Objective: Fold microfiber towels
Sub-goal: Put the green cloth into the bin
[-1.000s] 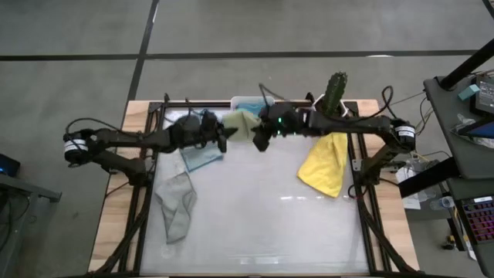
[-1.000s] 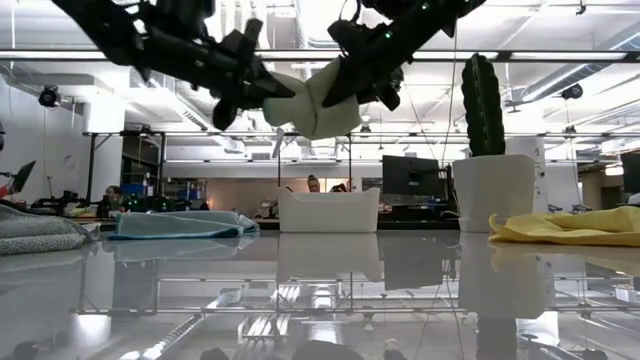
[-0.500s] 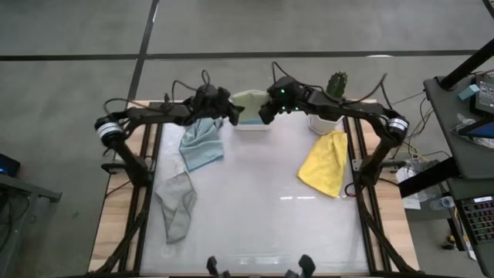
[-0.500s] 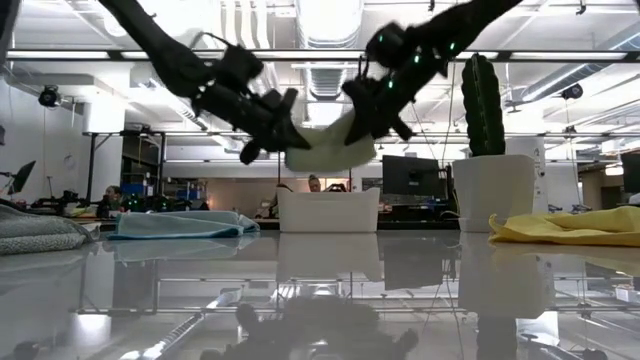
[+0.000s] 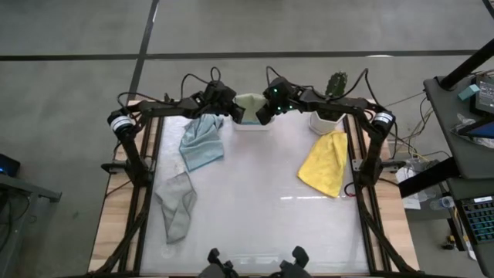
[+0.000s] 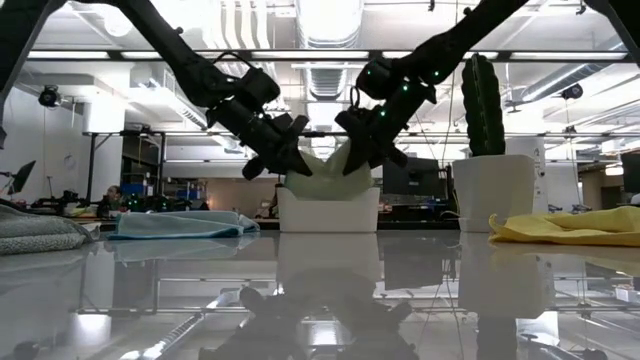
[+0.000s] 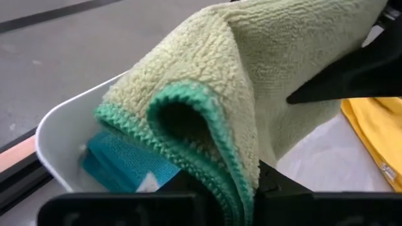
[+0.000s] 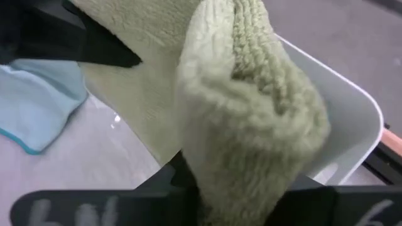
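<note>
A folded sage green towel with a teal hem hangs over the white tub at the table's far edge. My left gripper is shut on its left end and my right gripper on its right end. In the low view the green towel sags between the left gripper and the right gripper, down to the tub's rim. A bright blue towel lies inside the tub. My left gripper pinches the green towel's folded left end between its two fingers, several layers together, hem outward. The fingers slant down toward the far edge. The towel hangs over the tub. My right gripper pinches the towel's bunched right end between its two fingers, several layers thick. It slants down from the near right side. The cloth sags slack toward the other gripper.
A pale blue towel lies at the far left, a grey towel at the near left and a yellow towel at the right. A cactus in a white pot stands right of the tub.
Both grippers have carried the folded green towel toward the table's far edge and downward, from high above the table's far middle to just over the tub. The towel has stayed held at both ends and now sags to the tub's rim.
</note>
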### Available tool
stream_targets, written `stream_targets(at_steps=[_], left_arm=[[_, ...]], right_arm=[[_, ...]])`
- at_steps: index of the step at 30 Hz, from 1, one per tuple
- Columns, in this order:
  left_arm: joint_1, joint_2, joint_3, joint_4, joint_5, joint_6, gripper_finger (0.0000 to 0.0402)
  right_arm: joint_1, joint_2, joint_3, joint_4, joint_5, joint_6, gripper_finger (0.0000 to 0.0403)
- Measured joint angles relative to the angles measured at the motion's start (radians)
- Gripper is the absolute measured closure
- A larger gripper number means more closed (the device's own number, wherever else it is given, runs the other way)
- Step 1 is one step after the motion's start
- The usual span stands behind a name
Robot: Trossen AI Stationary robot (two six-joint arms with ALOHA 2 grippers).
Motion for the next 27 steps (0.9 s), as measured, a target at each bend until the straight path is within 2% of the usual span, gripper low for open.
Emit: stream_targets(at_steps=[12, 27], left_arm=[[0.002, 0.001, -0.003, -0.017, -0.033, 0.0, 0.0381], [0.002, 0.059, -0.002, 0.005, -0.047, -0.054, 0.0379]], right_arm=[[0.0, 0.036, 0.0, 0.007, 0.004, 0.028, 0.0331], [0.0, 0.04, 0.0, 0.014, 0.03, 0.01, 0.0328]])
